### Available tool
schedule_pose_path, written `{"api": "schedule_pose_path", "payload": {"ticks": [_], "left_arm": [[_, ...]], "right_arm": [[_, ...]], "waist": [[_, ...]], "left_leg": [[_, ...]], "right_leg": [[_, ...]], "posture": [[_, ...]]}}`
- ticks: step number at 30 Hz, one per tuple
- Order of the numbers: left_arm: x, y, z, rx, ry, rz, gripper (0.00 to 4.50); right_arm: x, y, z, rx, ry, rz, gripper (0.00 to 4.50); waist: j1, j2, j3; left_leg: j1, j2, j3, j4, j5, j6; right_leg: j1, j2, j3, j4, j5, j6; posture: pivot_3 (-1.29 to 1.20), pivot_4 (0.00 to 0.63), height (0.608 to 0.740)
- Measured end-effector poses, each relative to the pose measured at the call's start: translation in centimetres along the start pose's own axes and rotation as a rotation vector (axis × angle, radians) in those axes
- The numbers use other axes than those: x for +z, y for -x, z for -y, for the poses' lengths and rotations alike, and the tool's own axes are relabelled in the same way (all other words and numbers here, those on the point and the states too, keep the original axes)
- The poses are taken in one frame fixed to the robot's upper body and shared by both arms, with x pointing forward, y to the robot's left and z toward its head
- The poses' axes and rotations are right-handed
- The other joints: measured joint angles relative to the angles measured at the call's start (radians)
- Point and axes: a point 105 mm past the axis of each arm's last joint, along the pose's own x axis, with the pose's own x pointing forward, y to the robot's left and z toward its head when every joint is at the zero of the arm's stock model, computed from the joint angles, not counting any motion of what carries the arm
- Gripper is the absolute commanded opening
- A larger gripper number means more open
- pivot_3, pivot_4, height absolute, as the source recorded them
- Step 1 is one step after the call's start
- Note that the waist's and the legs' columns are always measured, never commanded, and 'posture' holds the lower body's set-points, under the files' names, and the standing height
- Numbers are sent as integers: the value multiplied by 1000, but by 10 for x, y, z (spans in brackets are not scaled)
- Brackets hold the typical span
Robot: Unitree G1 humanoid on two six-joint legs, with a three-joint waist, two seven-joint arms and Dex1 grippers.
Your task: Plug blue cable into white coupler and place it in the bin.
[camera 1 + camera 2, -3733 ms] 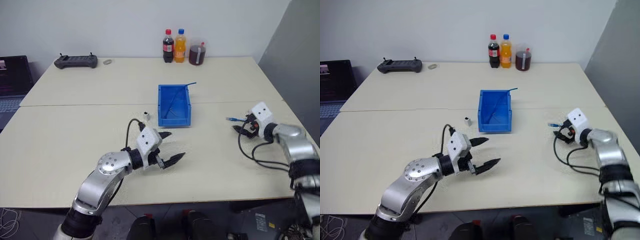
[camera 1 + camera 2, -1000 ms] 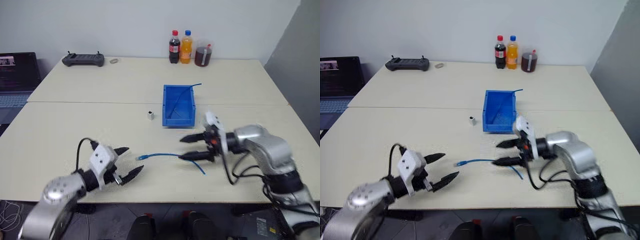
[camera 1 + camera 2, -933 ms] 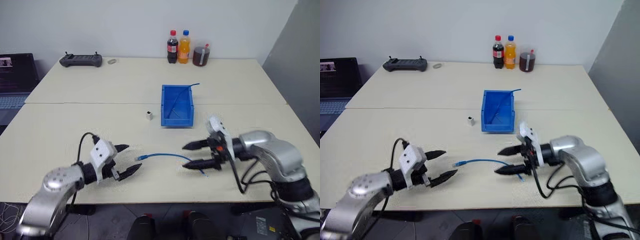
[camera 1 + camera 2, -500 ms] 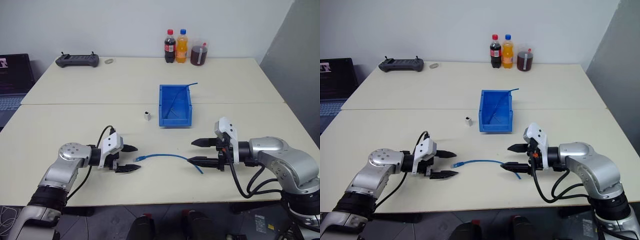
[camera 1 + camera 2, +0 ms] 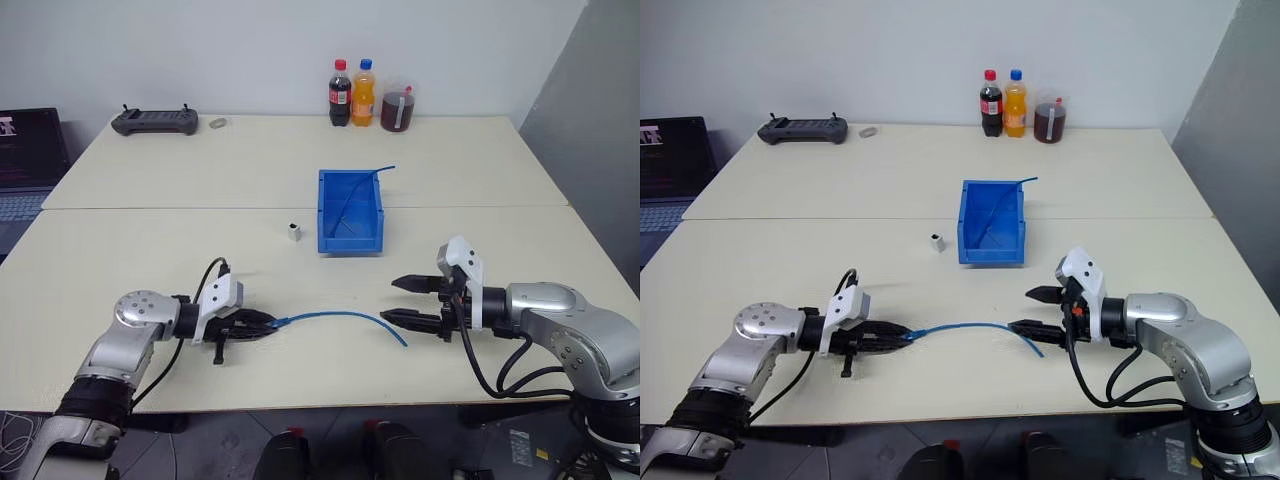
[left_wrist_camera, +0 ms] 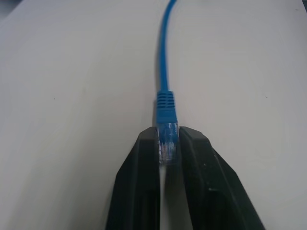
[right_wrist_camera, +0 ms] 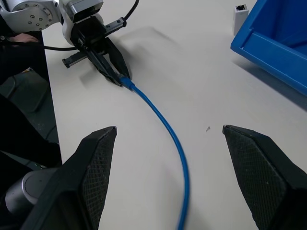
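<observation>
Acquisition of the cable is the step in hand. The left gripper (image 6: 167,148) is pinching the clear plug (image 6: 167,142) of the blue cable (image 5: 330,315) between its two black fingers, low at the table (image 5: 150,240) surface. The cable is lying on the table in a shallow arc, running from that plug toward the right gripper (image 5: 408,301). The right gripper is hovering with its fingers spread wide and empty, just beside the cable's far end.

The white coupler (image 5: 293,232) is standing untouched on the table, just beside the left front corner of the bin (image 5: 350,240) and well apart from both grippers. A second blue cable (image 5: 362,185) is already leaning inside the bin.

Insertion is not yet started. The next move is likely calling for the right gripper to collect the coupler, socket turned toward the plug. The left gripper is then needing to lift the plug clear and align it squarely, since the cable is flexible and may swing.
</observation>
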Motion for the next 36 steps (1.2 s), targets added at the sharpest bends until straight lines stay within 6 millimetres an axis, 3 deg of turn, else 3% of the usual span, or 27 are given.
{"api": "schedule_pose_path", "payload": {"ticks": [4,6,9,12,15,20,24,27,33,36], "left_arm": [[1,1,0,22,36,3,237],[10,-6,-2,58,88,41,237],[60,-29,-1,84,223,264,237],[124,-40,0,107,348,532,237],[154,-39,8,89,437,637,237],[160,-38,25,-27,617,670,237],[158,-37,29,-58,659,656,237],[160,-36,27,-59,681,669,237],[177,-44,38,-155,694,701,237],[179,-45,41,-173,703,702,237]], "right_arm": [[2,0,6,-23,-3,14,3764],[3,-1,7,-33,-16,33,3764],[11,-3,6,-34,-82,108,3764],[20,1,6,-19,-200,193,3764],[27,8,8,-2,-288,241,3764],[28,19,15,44,-453,283,3764],[43,24,5,223,-556,335,3764],[44,26,-1,297,-595,317,3764],[52,-8,-16,355,-565,285,3764],[55,-11,-14,337,-550,298,3764]], "waist": [[1,0,0],[3,0,0],[15,-2,0],[17,-3,0],[8,-3,0],[1,-2,0],[4,-2,0],[10,-2,0],[9,-2,0],[10,-2,0]], "left_leg": [[0,0,0,0,0,0],[-1,0,0,0,0,0],[-3,0,-3,2,0,0],[-2,-1,-4,3,0,0],[1,-1,-4,1,0,0],[2,-1,-4,1,1,-1],[2,-1,-5,1,1,-1],[1,-2,-5,1,1,-1],[1,-2,-5,1,1,-2],[0,-2,-5,1,1,-2]], "right_leg": [[0,0,0,0,0,0],[0,0,0,0,0,0],[0,-1,-2,0,0,1],[2,-3,-3,0,1,2],[4,-2,-2,0,1,2],[4,0,-2,1,1,2],[5,0,-2,0,1,2],[5,0,-2,-1,0,2],[5,0,-2,-1,0,2],[4,0,-2,-2,0,2]], "posture": [[0,150,740],[0,150,740],[0,150,740],[0,150,740],[0,150,740],[0,150,740],[0,150,740],[0,150,740],[0,150,740],[0,150,740]]}}
